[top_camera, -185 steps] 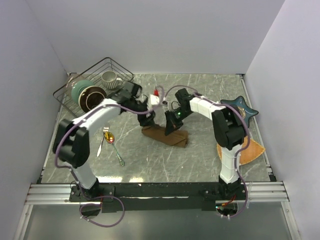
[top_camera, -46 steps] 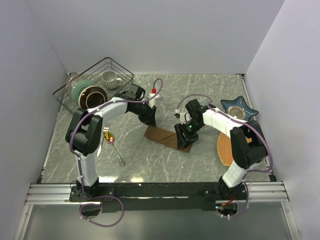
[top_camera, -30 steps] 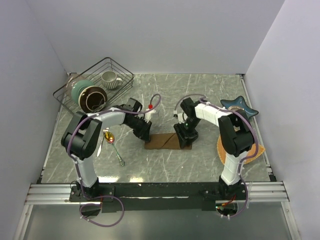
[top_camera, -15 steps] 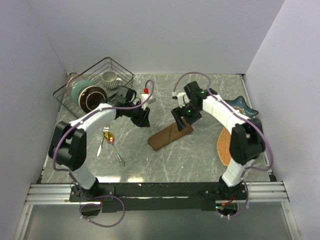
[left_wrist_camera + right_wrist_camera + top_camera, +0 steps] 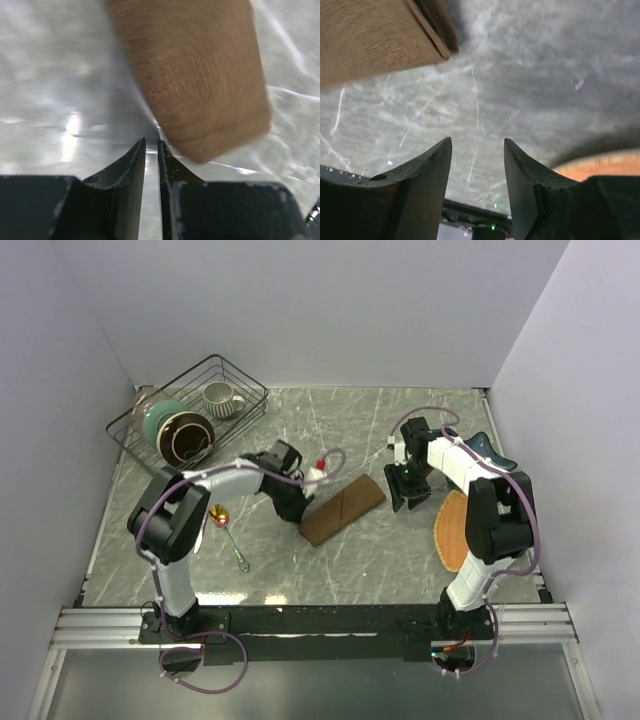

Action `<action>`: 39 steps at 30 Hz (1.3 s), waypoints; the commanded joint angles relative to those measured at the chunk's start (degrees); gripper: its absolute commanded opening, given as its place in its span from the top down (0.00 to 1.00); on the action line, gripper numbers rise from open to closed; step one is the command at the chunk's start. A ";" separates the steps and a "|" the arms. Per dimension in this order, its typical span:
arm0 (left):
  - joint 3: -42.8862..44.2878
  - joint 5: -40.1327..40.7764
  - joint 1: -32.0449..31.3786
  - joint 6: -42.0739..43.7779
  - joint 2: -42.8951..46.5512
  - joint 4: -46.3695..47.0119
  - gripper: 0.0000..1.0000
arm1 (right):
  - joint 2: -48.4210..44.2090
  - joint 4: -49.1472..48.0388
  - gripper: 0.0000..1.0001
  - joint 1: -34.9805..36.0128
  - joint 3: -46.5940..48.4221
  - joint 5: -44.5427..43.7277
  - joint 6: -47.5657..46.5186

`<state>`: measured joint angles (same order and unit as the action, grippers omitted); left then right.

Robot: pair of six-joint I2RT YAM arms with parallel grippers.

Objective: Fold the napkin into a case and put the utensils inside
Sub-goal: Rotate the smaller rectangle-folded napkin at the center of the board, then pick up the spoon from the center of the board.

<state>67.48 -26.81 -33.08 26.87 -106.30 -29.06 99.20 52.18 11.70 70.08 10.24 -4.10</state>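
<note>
The napkin [image 5: 342, 511], folded into a narrow brown case, lies slanted on the marble table. My left gripper [image 5: 296, 510] sits at the case's lower left end. In the left wrist view its jaws [image 5: 151, 142] are almost shut with only a thin slit, holding nothing, and the cloth [image 5: 195, 75] is just ahead of them. My right gripper [image 5: 408, 498] hovers off the case's right end, open and empty [image 5: 477, 142], with the cloth's corner [image 5: 375, 45] at upper left. The utensils [image 5: 228, 532] lie left of the case, the gold spoon bowl [image 5: 220, 515] showing.
A black wire basket [image 5: 240, 375] at the back left holds a mug [image 5: 220, 395] and bowls [image 5: 175, 432]. An orange woven mat [image 5: 452, 530] lies right of my right gripper, with a blue star-shaped dish [image 5: 492, 450] behind it.
My right gripper has let go of the case's right end and drawn off to the right. My left gripper came forward to the case's left end. The case has shifted slightly right.
</note>
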 commanded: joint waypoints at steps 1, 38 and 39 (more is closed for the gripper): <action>-6.91 -1.23 -7.25 0.12 7.59 1.46 0.78 | 5.02 -4.98 0.46 0.16 1.54 -0.49 1.20; -11.76 8.07 39.41 -28.03 40.92 -7.41 0.32 | -1.72 -7.36 0.04 3.24 24.40 6.55 -7.41; -11.59 8.78 39.50 -28.19 40.48 -7.94 0.35 | -3.47 -7.79 0.03 3.24 23.79 6.55 -7.68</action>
<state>55.90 -21.80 6.48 0.34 -66.17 -37.87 102.02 44.16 14.00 92.75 16.80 -9.41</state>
